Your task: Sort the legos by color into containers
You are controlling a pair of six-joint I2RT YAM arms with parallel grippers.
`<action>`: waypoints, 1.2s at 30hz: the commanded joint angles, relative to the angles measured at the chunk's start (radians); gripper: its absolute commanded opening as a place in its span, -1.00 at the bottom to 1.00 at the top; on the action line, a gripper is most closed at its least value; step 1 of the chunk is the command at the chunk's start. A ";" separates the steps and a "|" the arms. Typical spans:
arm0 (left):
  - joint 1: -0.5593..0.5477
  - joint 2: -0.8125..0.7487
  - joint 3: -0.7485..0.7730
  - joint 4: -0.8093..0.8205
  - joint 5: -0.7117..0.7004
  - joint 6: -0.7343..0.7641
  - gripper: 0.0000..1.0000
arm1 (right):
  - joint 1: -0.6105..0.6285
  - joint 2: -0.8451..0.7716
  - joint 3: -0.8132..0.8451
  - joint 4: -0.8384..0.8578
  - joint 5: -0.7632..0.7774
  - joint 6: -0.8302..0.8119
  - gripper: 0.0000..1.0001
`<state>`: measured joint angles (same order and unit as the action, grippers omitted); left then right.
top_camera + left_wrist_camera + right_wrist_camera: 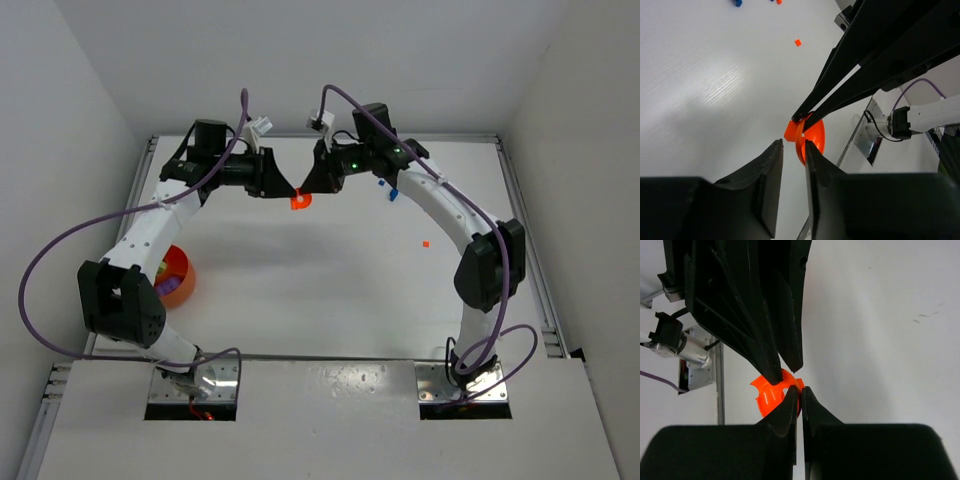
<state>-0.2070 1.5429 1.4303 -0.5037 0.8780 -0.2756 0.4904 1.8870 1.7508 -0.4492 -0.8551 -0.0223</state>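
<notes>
A small round orange lego piece (301, 201) with a notched rim hangs between both grippers at the far middle of the table. My right gripper (800, 389) is shut on its rim (765, 395). My left gripper (794, 144) is open, its tips either side of the piece's edge (815, 137). In the top view the left gripper (291, 191) and right gripper (309, 188) meet tip to tip. The orange bowl (185, 270) sits near the left arm, partly hidden by it, with purple and yellow bits (166, 285) inside.
Small blue legos (389, 190) lie by the right arm's wrist. A tiny orange lego (425, 243) lies on the white table to the right, and also shows in the left wrist view (798, 42). Metal rails run along the table's sides.
</notes>
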 commanded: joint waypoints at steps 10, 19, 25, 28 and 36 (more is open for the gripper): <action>0.021 -0.046 -0.037 0.011 -0.048 0.046 -1.00 | 0.019 -0.031 0.070 0.073 0.041 0.045 -0.25; 0.213 -0.144 -0.053 -0.104 -0.439 0.192 -1.00 | -0.010 -0.052 0.073 0.032 0.224 0.074 0.49; 0.238 -0.277 -0.094 -0.177 -1.043 0.406 -1.00 | -0.069 0.033 0.114 -0.120 0.286 0.033 0.49; 0.271 -0.320 -0.162 -0.187 -1.264 0.504 -1.00 | -0.107 0.096 0.157 -0.164 0.295 0.012 0.49; 0.374 -0.400 -0.359 -0.110 -1.563 0.630 -1.00 | -0.142 0.282 0.360 -0.316 0.251 -0.056 0.49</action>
<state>0.1398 1.1870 1.1095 -0.6621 -0.5140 0.2825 0.3462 2.1540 2.0201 -0.7025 -0.5827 -0.0334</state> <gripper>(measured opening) 0.009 0.744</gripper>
